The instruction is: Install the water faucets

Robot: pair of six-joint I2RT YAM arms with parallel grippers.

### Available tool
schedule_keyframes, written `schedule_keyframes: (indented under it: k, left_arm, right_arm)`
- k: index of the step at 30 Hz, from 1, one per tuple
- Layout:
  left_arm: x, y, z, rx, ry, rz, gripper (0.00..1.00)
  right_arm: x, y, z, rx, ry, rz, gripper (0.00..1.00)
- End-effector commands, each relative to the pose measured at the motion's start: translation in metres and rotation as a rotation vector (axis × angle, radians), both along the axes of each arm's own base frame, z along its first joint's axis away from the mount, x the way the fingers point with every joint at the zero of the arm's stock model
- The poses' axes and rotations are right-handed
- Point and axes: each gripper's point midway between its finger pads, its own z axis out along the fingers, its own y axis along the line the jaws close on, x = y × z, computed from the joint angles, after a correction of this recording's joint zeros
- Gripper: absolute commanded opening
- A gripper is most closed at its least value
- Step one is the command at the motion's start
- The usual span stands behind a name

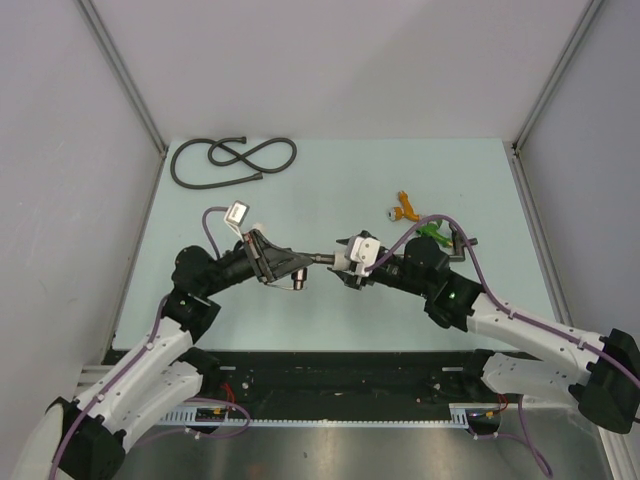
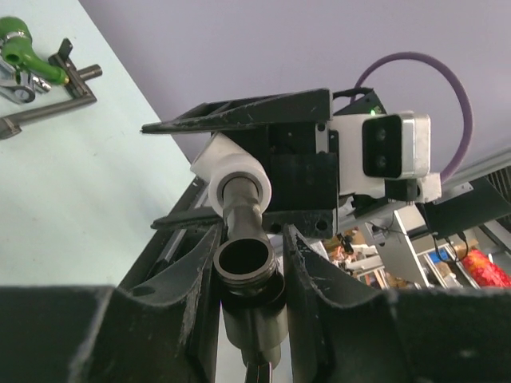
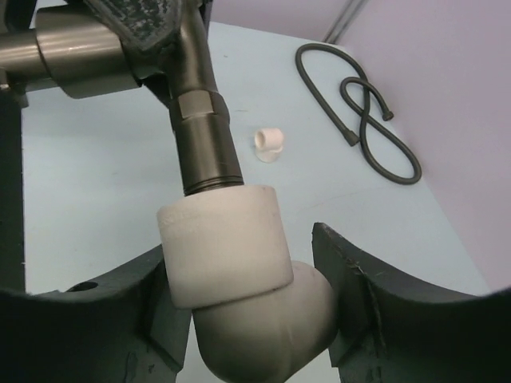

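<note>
My left gripper (image 1: 290,266) (image 2: 251,239) is shut on a short dark grey metal faucet (image 1: 300,264) (image 2: 247,267) and holds it above the table. The faucet's threaded stem (image 3: 200,136) sits in the mouth of a white elbow fitting (image 1: 362,252) (image 2: 235,179) (image 3: 247,279). My right gripper (image 1: 348,266) (image 3: 239,255) is closing on that elbow, facing the left one. A second dark faucet with a thin pipe (image 1: 458,243) (image 2: 52,104) lies on the table to the right of my right gripper.
A coiled black hose (image 1: 232,160) (image 3: 359,112) lies at the far left. A small white fitting (image 1: 299,284) (image 3: 269,144) lies under the left gripper. A green piece (image 1: 430,232) (image 2: 20,44) and an orange piece (image 1: 403,208) lie right of centre.
</note>
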Motion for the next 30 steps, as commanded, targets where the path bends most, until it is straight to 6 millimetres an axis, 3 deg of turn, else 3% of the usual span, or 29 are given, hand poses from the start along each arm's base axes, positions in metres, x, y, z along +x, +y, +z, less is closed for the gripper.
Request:
schedule_keyframes:
  k: [1,2,4,8,9,13,14,18,20,25,30]
  left_arm:
    - [-0.01,0.003,0.033,-0.061,-0.106,-0.022,0.0]
    - [-0.01,0.003,0.036,-0.051,-0.135,-0.02,0.0]
    - [-0.01,0.003,0.035,-0.031,-0.154,-0.015,0.0]
    - [-0.011,0.008,0.046,0.048,-0.403,0.032,0.01]
    - [-0.011,0.01,0.049,0.065,-0.464,0.048,0.01]
    - [-0.017,0.021,0.059,0.14,-0.8,0.12,0.01]
    - [-0.021,0.025,0.061,0.181,-0.957,0.145,0.01]
    - [-0.048,0.028,0.059,0.255,-1.353,0.081,0.04]
    - [-0.059,0.029,0.051,0.307,-1.509,0.029,0.05]
    - [-0.076,0.03,0.027,0.372,-1.664,-0.105,0.08]
    - [-0.083,0.033,0.022,0.395,-1.751,-0.12,0.09]
  right_arm:
    - [-0.011,0.008,0.012,0.057,0.019,0.055,0.53]
    - [-0.016,0.009,0.016,0.073,0.024,0.079,0.43]
    - [-0.022,0.01,0.024,0.114,0.058,0.101,0.32]
    - [-0.034,0.011,0.04,0.199,0.16,0.183,0.03]
    - [-0.035,0.012,0.046,0.225,0.18,0.198,0.0]
    - [-0.038,0.013,0.055,0.285,0.32,0.254,0.0]
    - [-0.041,0.014,0.061,0.314,0.397,0.269,0.0]
    - [-0.038,0.013,0.075,0.394,0.571,0.331,0.0]
    - [-0.036,0.013,0.07,0.396,0.659,0.363,0.0]
    - [-0.037,0.012,0.072,0.421,0.898,0.458,0.0]
    - [-0.047,0.015,0.071,0.41,1.003,0.577,0.0]
